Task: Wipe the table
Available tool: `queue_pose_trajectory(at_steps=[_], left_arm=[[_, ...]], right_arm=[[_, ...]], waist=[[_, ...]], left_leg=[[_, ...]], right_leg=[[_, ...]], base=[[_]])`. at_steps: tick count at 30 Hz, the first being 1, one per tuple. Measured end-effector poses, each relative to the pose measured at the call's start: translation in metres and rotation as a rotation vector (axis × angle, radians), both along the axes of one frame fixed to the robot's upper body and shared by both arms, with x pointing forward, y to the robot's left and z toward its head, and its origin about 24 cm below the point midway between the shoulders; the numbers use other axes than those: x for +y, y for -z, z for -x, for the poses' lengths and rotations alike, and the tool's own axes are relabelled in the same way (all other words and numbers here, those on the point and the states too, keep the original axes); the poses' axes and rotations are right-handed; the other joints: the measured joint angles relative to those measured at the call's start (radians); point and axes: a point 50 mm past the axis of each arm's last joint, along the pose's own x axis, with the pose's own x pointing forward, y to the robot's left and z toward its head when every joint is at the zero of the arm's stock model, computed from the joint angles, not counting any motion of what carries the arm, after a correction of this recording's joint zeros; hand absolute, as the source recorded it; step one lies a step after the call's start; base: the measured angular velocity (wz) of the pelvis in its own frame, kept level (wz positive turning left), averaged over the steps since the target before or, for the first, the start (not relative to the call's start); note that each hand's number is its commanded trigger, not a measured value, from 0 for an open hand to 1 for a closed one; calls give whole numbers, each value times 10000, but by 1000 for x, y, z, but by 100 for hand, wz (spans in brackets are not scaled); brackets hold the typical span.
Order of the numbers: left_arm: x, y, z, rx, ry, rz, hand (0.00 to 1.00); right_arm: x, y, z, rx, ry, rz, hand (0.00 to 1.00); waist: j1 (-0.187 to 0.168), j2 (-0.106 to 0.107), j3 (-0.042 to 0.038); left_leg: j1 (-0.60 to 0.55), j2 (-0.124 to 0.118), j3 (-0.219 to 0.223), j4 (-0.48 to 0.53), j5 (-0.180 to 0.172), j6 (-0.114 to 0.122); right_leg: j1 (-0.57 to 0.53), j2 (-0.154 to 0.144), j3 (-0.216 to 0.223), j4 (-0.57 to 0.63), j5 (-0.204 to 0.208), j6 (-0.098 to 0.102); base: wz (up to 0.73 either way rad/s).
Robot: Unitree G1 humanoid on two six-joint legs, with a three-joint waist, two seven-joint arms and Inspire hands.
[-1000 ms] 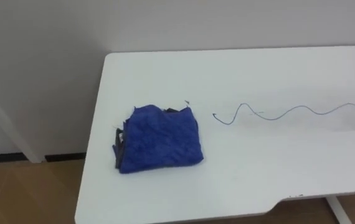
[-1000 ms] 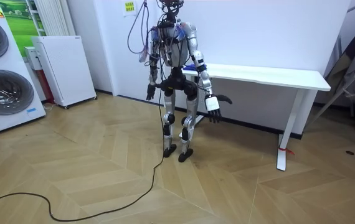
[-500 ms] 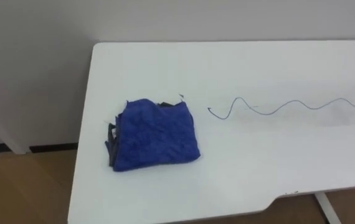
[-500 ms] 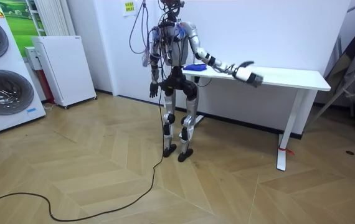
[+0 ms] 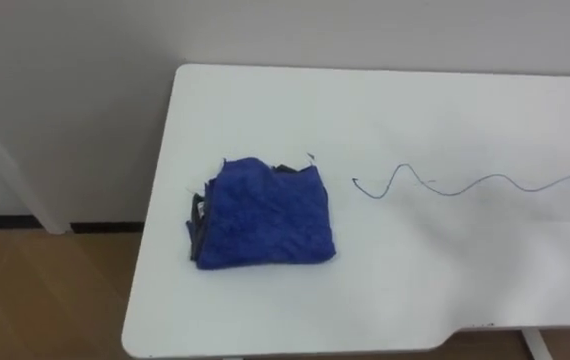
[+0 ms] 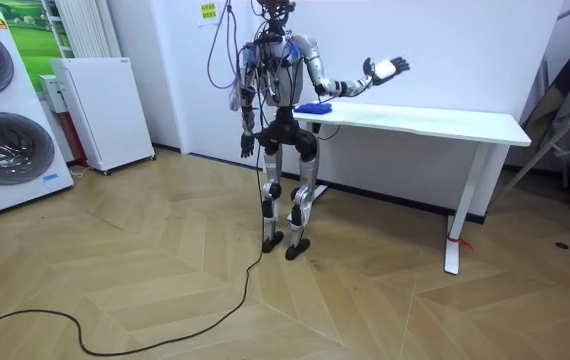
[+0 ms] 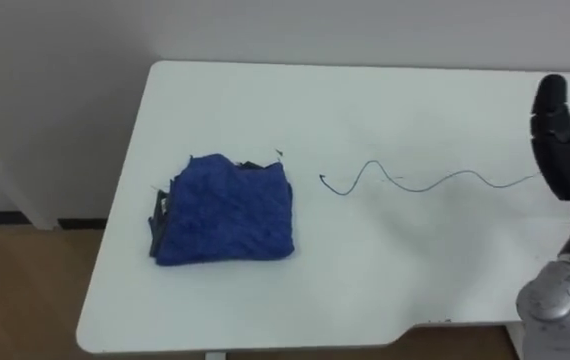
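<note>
A folded blue cloth (image 5: 265, 212) lies near the left end of the white table (image 5: 415, 290), with a dark layer showing at its left edge. A thin wavy pen line (image 5: 465, 185) runs from just right of the cloth toward the table's right. My right hand (image 7: 563, 150) is raised above the table's right part, fingers straight and open, holding nothing, well apart from the cloth (image 7: 225, 210). In the room view I stand at the table's left end with that right hand (image 6: 385, 68) held high. My left hand (image 6: 247, 146) hangs by my hip.
The wall runs right behind the table (image 6: 465, 125). Wooden floor lies past the table's left and front edges. Washing machines (image 6: 0, 110) and a white cabinet (image 6: 100, 110) stand at the room view's left, a folded stand (image 6: 565, 100) at its right.
My right arm has swung up from beside my thigh, out over the table, and now holds the hand high. The eye view itself has shifted a little; the cloth lies as before.
</note>
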Motion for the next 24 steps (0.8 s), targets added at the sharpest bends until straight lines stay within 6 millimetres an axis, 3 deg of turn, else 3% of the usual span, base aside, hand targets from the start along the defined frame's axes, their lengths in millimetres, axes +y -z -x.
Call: queue_pose_trajectory(at_steps=[7,12,20,24], left_arm=[[-2,0,-2,-99,176,103,0],[-4,-1,-6,-287,395,307,0],[-13,-1,-25,-549,1393,452,0],[-12,-1,-25,-480,1576,445,0]], right_arm=[[30,-5,-14,375,-1494,1373,0],[48,-11,-21,572,-2556,2435,0],[103,2,-29,1850,-5200,3185,0],[116,8,-28,2254,-5895,3167,0]], waist=[[362,-32,6],[589,-40,13],[945,-46,31],[1159,-54,45]], left_leg=[[-91,-52,-331,63,3,0],[-207,-92,-536,189,3,1],[-370,-95,-655,260,4,-2],[-362,-97,-712,268,5,-2]], right_leg=[[48,-97,-488,-18,2,0],[59,-125,-495,-36,2,1],[58,-121,-513,-176,4,3],[91,-112,-517,-190,4,3]], base=[[14],[14],[5],[5]])
